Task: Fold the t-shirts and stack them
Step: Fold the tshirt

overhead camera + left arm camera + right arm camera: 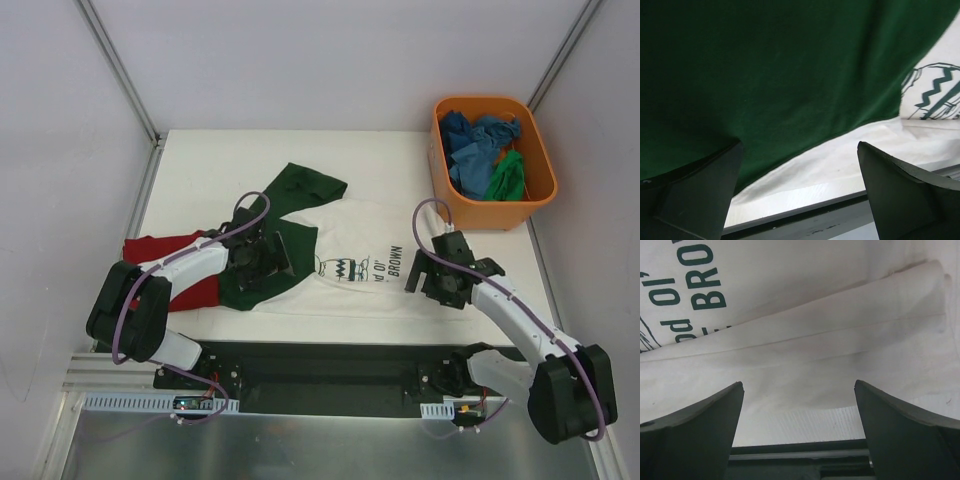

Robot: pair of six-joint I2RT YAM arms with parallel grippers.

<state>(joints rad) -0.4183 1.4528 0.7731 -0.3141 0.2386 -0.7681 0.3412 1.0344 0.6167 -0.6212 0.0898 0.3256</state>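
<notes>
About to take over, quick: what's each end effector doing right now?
Left end effector: open, empty, at the green part of the printed t-shirt.
Right end effector: open, empty, at the same shirt's white edge.

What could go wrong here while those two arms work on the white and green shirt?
The right tool stands open at the white shirt's layered edge. It might pinch only one layer and leave a crooked fold. The left tool is open at the green sleeve, close beside the red shirt. Its arm lies across that shirt and could drag it along.
</notes>
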